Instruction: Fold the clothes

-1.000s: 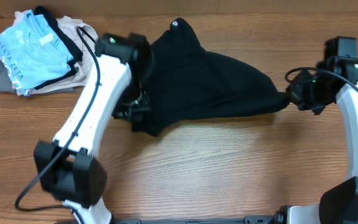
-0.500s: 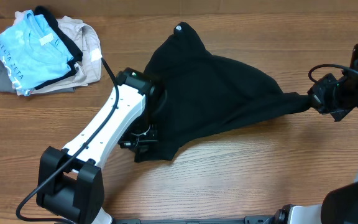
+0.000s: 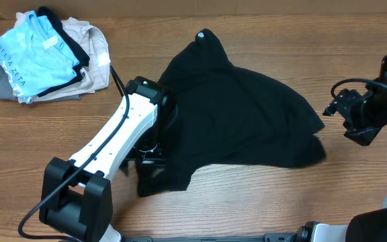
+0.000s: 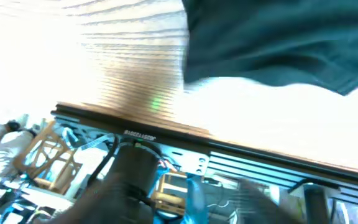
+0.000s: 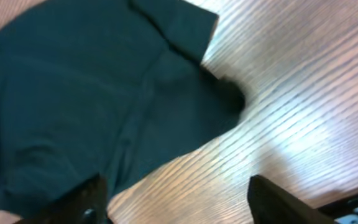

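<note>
The clothes, a plain black T-shirt (image 3: pixel 240 114), lie spread loosely on the wooden table, with a small white neck tag (image 3: pixel 201 33) at the far tip. My left gripper (image 3: pixel 148 149) hovers over the shirt's left edge. In the left wrist view its blurred fingers stand apart around the left gripper (image 4: pixel 191 205) midpoint, with nothing between them, and the shirt (image 4: pixel 278 37) lies beyond. My right gripper (image 3: pixel 334 111) is just off the shirt's right edge. The right wrist view shows the right gripper (image 5: pixel 182 202) open over bare wood, the shirt (image 5: pixel 92 93) ahead of it.
A pile of other garments sits at the far left: a light blue lettered shirt (image 3: pixel 35 60), a beige piece (image 3: pixel 89 40) and a grey one (image 3: pixel 2 81). The table's front rail (image 4: pixel 229 155) shows in the left wrist view.
Both grippers have opened and let go of the shirt. Its stretched right corner has slackened and the cloth has dropped flat on the table.
</note>
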`<action>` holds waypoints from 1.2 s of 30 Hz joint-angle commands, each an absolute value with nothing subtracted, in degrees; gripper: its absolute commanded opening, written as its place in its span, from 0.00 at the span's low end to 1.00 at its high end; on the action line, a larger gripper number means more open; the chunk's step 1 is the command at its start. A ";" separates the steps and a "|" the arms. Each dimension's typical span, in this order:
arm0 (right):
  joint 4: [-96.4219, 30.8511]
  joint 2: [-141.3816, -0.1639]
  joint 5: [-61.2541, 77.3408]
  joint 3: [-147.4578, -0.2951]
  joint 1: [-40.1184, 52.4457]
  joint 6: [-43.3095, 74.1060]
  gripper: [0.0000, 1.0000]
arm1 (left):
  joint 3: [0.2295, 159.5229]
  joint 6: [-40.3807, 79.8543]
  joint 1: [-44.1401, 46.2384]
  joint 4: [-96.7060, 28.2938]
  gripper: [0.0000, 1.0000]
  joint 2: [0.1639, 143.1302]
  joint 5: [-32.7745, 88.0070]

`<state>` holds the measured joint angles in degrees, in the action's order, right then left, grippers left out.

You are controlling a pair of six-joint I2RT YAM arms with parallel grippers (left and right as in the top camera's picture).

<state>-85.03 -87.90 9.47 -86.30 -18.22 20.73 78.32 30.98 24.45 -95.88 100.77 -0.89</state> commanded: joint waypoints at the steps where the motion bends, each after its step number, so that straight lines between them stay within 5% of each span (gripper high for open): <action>1: -84.09 -86.78 9.04 -85.89 -18.02 18.92 0.79 | 78.04 30.00 24.80 -96.20 0.85 100.42 -1.89; 6: -80.66 -86.78 9.02 -85.89 -18.02 19.05 0.88 | 78.04 29.98 24.80 -93.95 1.00 100.42 -1.78; 10: -76.31 -86.96 8.97 -85.86 -18.02 19.00 0.87 | 78.02 29.34 24.82 -91.29 0.99 100.44 0.10; 21: -68.79 -96.51 11.44 -85.86 -18.00 18.79 0.09 | 74.37 29.36 27.44 -83.22 0.96 100.44 1.10; 36: -65.98 -114.17 11.33 -85.84 -17.69 21.04 0.04 | 71.50 29.61 27.46 -77.54 1.00 100.44 1.10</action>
<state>-66.08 -112.95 11.55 -85.86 -17.91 19.79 71.70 29.87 27.29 -77.93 100.77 0.86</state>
